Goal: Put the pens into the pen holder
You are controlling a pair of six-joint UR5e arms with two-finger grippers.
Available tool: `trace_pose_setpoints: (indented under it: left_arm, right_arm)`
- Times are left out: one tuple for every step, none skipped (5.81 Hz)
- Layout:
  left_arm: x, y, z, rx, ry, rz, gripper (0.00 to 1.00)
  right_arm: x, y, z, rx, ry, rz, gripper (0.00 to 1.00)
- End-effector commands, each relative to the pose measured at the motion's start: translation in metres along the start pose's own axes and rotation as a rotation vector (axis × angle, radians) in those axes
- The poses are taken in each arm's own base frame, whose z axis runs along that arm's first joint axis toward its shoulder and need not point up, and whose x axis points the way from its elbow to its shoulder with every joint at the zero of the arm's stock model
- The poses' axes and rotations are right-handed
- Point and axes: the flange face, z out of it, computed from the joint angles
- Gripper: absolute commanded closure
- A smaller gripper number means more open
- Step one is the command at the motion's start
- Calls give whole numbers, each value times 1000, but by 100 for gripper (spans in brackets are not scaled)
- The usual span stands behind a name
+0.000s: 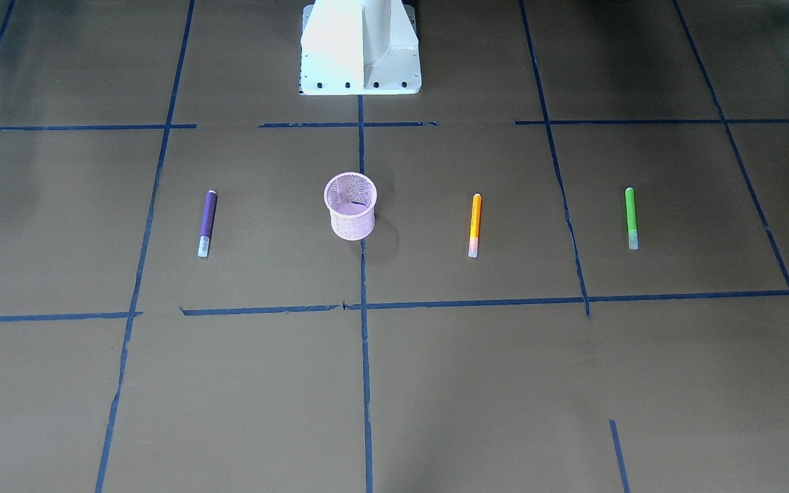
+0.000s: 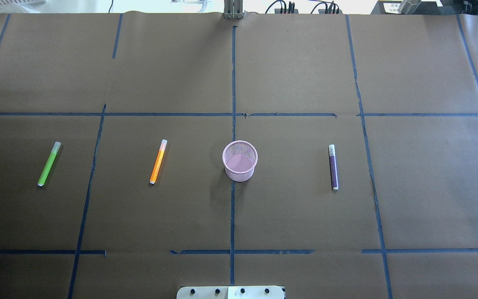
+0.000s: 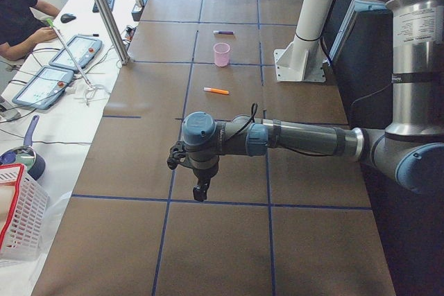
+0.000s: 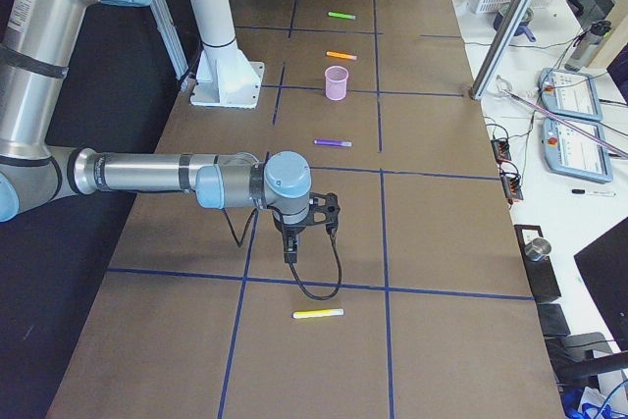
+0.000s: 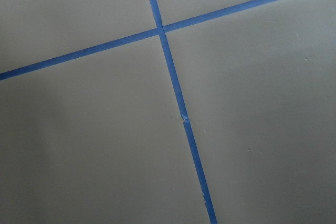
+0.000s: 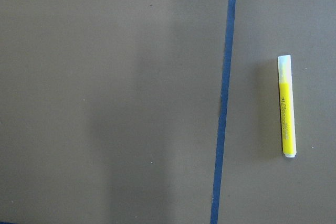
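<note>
Pink mesh holder (image 2: 239, 173); pens (image 2: 333, 167) (image 2: 158, 162) (image 2: 49, 164) (image 6: 286, 106) purple, orange, green, yellow, seemingly white-capped.

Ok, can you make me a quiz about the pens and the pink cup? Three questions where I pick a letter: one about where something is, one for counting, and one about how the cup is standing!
1. Of the purple pen, the orange pen and the yellow pen, which lies between the green pen and the pen holder?
A. purple
B. orange
C. yellow

2. How many pens lie on the table?
A. two
B. six
C. four

3. How is the pen holder?
A. upright, with no pens in it
B. tipped on its side
C. upright, full of pens

Answers:
1. B: the overhead view shows green, orange, then the holder in a row.
2. C: purple, orange and green lie near the holder, and yellow lies far off at the table's end.
3. A: it stands on its base, and the overhead view shows its bare bottom.
</note>
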Motion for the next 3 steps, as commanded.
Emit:
trace_pose_setpoints:
  left_arm:
    - [0,1,2,-4,15,-8,0]
    - [-1,1,3,-1,14,-4,0]
    - [3,4,-1,8,12,13,0]
  right_arm:
    - [-2,-2,-1,24,-7,-30,0]
    - [-3,-3,0,22,-6,-34,0]
    - [-9,-6,4,18,-6,-67,0]
